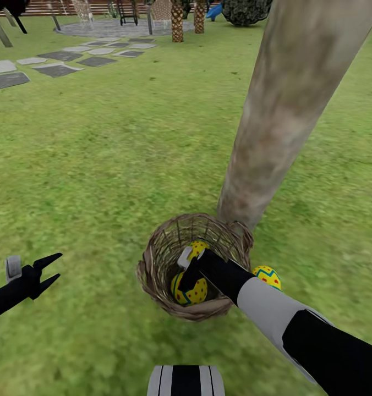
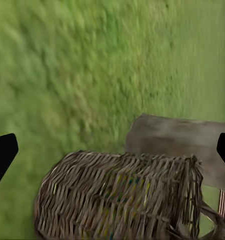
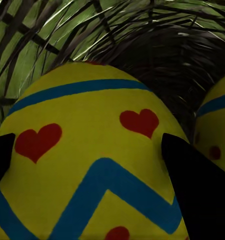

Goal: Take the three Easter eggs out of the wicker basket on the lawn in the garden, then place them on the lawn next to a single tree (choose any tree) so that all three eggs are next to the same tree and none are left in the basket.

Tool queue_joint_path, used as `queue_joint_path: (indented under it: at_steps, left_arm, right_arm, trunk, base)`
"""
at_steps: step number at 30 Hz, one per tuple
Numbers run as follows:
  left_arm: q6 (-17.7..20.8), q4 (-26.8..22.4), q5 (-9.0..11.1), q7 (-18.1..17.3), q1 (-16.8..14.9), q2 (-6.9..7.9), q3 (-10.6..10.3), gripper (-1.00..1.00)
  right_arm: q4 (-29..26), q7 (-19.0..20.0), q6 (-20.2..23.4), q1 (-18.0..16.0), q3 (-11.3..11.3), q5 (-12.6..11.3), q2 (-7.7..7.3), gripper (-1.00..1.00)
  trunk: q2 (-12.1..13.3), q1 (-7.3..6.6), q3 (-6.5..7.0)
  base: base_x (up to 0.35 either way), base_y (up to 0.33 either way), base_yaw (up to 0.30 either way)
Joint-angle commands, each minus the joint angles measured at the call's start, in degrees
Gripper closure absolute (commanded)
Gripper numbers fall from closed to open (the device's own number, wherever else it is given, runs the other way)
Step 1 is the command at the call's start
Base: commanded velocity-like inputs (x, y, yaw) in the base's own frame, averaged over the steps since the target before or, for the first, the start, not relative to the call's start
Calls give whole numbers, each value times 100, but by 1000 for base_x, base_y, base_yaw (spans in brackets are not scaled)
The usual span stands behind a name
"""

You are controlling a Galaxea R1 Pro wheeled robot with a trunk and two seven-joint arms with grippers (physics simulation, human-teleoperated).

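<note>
You're reaching the right gripper (image 1: pixel 190 270), fingers spread around an egg (image 3: pixel 92 165) in the basket (image 1: pixel 153 275) by the tree (image 1: pixel 279 121), one egg (image 1: pixel 267 276) already out; next, pinch and lift, left gripper (image 1: pixel 49 270) idling spread.

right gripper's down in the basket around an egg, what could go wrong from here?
1. The right gripper straddles one egg with its fingertips at the sides, seemingly not yet closed; the round shell could squirt out as it closes.
2. A second egg sits close beside it and may get knocked.
3. The forearm crosses the basket rim, so lifting could tip it toward the egg on the grass by the tree.
</note>
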Motion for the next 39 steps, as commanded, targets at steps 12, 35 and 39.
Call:
queue_joint_path:
  at_steps: [12,35,39]
  left_arm:
    - [26,0,-49,-50,-4,2,11,-100]
    - [26,2,-49,-46,-4,1,6,-100]
    - [26,2,-49,-46,-4,0,5,-100]
  right_arm:
    - [-8,44,5,-3,7,67,22,100]
    - [-217,63,100,-5,-2,66,-10,100]
    - [-225,65,105,-6,-29,58,-10,100]
  trunk:
    - [15,-32,263]
    - [46,-91,772]
    - [51,-101,861]
  base:
    - [0,0,0]
    - [-12,0,0]
    - [-175,0,0]
